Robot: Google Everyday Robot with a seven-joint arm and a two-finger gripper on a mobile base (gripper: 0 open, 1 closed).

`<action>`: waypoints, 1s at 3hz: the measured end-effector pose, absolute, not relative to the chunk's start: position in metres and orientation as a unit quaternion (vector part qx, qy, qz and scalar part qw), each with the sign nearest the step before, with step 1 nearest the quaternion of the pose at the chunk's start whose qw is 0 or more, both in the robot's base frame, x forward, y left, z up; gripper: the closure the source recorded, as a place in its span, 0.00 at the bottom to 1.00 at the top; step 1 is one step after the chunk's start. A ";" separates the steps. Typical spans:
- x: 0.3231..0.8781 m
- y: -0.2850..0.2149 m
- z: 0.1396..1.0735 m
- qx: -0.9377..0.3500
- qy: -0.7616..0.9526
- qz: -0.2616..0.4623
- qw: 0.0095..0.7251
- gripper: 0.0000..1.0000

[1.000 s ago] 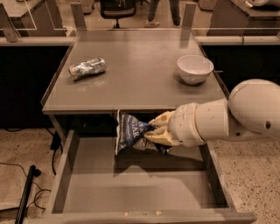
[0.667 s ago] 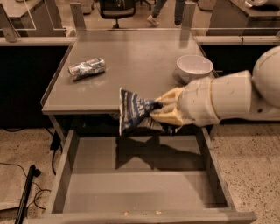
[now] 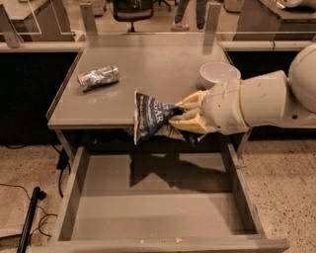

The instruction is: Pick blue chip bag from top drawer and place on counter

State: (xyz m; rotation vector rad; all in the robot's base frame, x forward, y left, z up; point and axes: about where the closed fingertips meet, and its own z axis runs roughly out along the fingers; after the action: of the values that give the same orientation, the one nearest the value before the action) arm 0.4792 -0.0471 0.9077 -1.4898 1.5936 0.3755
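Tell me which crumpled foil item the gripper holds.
The blue chip bag, pinched in the gripper; the silvery can lies free on the counter, far left.

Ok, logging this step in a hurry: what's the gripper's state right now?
Gripper: closed on the blue chip bag, at the front edge of the counter, above the open top drawer.

A crushed silvery can [image 3: 98, 77] is lying on its side at the left of the surface [image 3: 158, 64]. 1 white bowl [image 3: 218, 73] is sitting at the right, just behind the end effector [image 3: 180, 114], which is hovering over the front edge. A black cable [image 3: 10, 190] and black pole [image 3: 29, 220] are lying on the speckled floor [image 3: 281, 173]. An office chair [image 3: 131, 10] is standing behind.
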 end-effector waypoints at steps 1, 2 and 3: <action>0.508 -0.038 0.913 -0.604 0.633 0.146 0.462 1.00; 0.558 -0.035 0.919 -0.591 0.635 0.131 0.480 1.00; 0.597 -0.034 0.918 -0.582 0.643 0.118 0.483 1.00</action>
State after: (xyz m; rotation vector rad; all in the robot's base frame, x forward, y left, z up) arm 0.5973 -0.0341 0.9180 -1.4188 1.5679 0.2887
